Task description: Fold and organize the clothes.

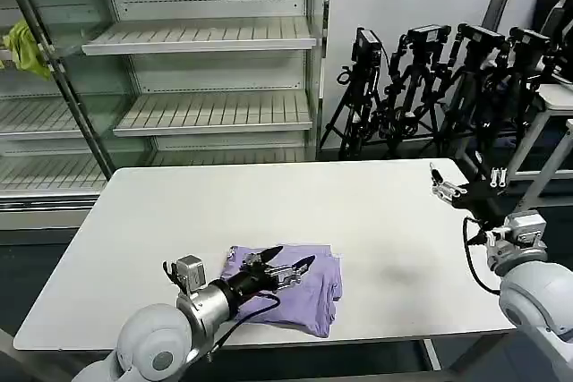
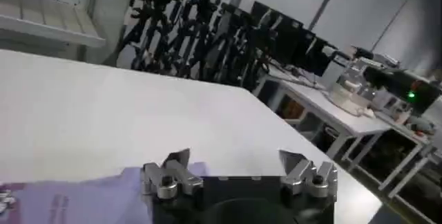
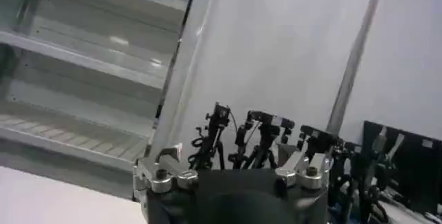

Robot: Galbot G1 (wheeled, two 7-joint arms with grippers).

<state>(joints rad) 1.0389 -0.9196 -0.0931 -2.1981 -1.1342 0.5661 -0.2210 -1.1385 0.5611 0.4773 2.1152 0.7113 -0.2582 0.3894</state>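
Observation:
The clothes are one lavender T-shirt (image 1: 309, 297), folded into a compact bundle near the front edge of the white table (image 1: 358, 212). My left gripper (image 1: 288, 258) hovers well above the bundle, open, its jaws wide apart with nothing between them. In the left wrist view the open left gripper (image 2: 235, 157) looks across the table, and a strip of the lavender T-shirt (image 2: 83, 194) lies beneath it. My right gripper (image 1: 466, 178) is raised at the table's far right edge, open and empty, well away from the shirt. In the right wrist view the right gripper (image 3: 231, 157) faces the tripods and the white wall, with the shelves off to the left.
Metal shelving (image 1: 206, 69) stands behind the table, with a yellow-green cloth (image 1: 27, 49) hanging at its left. Camera tripods (image 1: 430, 87) crowd the back right. A desk with equipment (image 2: 373, 101) stands beyond the table's right side.

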